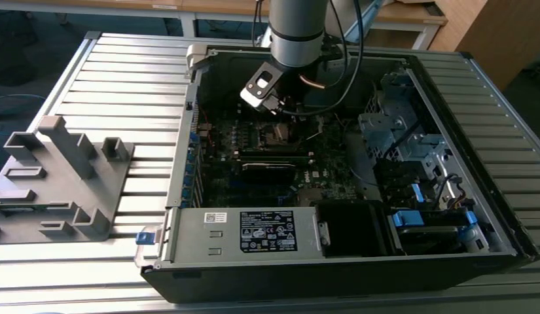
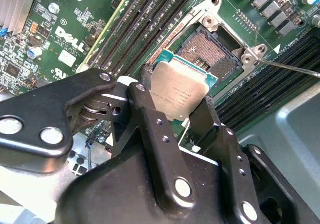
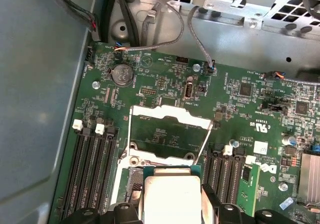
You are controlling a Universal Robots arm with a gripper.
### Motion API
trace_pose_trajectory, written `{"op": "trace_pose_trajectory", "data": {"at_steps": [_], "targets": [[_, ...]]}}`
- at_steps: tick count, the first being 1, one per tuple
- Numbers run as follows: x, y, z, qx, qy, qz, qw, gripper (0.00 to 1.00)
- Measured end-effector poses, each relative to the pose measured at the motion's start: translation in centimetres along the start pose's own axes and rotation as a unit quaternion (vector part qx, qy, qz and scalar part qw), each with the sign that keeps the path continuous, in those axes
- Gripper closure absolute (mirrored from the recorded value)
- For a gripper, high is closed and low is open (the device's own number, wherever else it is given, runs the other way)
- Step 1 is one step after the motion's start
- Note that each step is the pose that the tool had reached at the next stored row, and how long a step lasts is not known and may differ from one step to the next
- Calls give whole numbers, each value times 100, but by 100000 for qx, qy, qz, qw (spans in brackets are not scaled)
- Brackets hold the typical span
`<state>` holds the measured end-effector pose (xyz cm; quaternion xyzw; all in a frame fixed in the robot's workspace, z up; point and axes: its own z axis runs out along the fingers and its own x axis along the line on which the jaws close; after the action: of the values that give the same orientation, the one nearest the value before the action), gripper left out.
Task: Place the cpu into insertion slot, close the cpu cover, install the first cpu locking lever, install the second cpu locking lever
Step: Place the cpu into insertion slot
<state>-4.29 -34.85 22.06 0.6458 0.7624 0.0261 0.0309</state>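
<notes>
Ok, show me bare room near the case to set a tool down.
The slatted table is bare on the exterior view's left, bordered by the grey fixture and the case. Inside the case it is crowded: the gripper holds the cpu at the open socket, between memory slots.

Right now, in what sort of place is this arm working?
Probably a robotics lab: an open black computer case lies on a ribbed grey metal table, wooden desks stand behind, and the black gripper holds a square silver-topped cpu.

A white logo stands on the green motherboard [image 2: 65,36], faint engraved lines on the cpu [image 2: 177,91], small white print on the power supply label [image 1: 268,232]
</notes>
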Motion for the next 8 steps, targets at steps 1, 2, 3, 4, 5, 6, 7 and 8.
{"op": "trace_pose_trajectory", "data": {"at_steps": [1, 2, 3, 4, 5, 6, 7, 8], "targets": [[0, 1, -4, 43, -8, 22, 100000, 46], [0, 2, -11, 58, -2, 42, 100000, 46], [0, 3, -19, 69, 12, 63, 100000, 46], [-1, 4, -28, 86, 6, 89, 100000, 46], [-1, 4, -34, 98, 4, 113, 100000, 46], [0, 4, -34, 90, 15, 140, 100000, 46], [0, 4, -34, 89, 16, 203, 100000, 46], [-1, 4, -35, 98, -14, 529, 99999, 46]]}}
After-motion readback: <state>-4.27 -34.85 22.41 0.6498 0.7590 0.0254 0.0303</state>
